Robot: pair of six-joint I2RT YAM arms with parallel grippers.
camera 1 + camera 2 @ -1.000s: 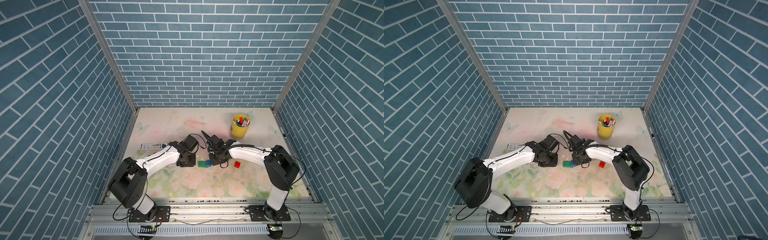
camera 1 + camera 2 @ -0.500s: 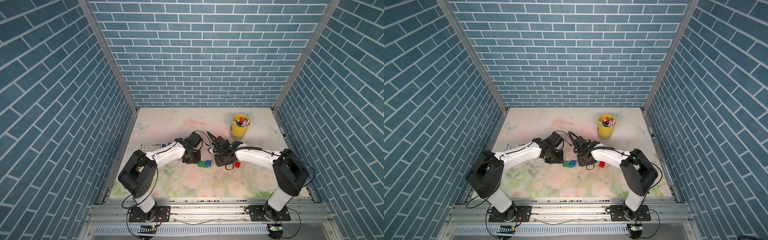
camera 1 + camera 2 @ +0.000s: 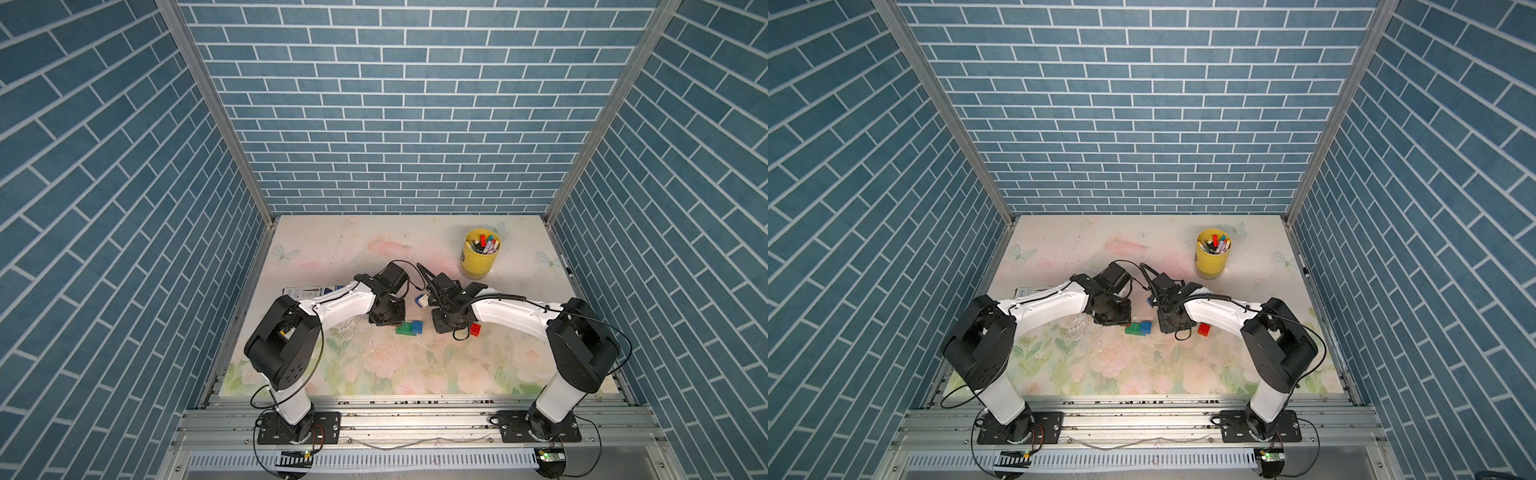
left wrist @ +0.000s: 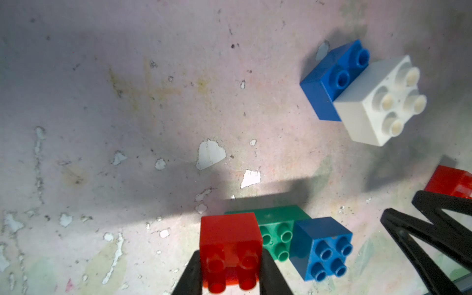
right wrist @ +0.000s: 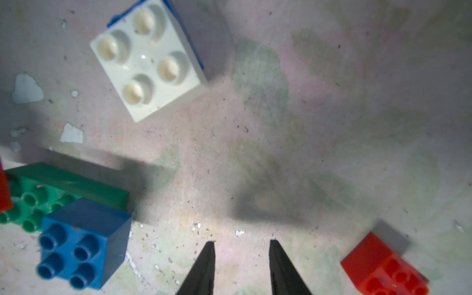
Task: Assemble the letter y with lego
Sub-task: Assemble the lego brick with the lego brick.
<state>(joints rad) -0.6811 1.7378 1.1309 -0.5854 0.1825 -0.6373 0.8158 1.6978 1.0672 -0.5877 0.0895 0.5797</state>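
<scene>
Left gripper: clamped on the red brick, a black finger down each side, studs turned to the wrist camera
Right gripper: jaws a narrow gap apart and nothing between them, tips pointing at bare mat
Red brick, position: right at one end of the green brick. From the left wrist view it overlaps that end, but seated or just above it, can't tell
Green brick: lying on the floral mat mid-table, between the two wrists in both top views
Blue brick: touching the green one and covering its other end, four studs up
White brick: further back, well apart from the green group, sitting half over the second blue brick with two blue studs left bare
Second red brick: alone on the mat on the right arm's side, near the right gripper but not touched by it, and partly tucked under that arm in a top view
Build so far: three separate lots, green group, white-and-blue pair and the lone red, none joined to another
Yellow cup: upright toward the back right of the mat, full of marker pens, well clear of the bricks
</scene>
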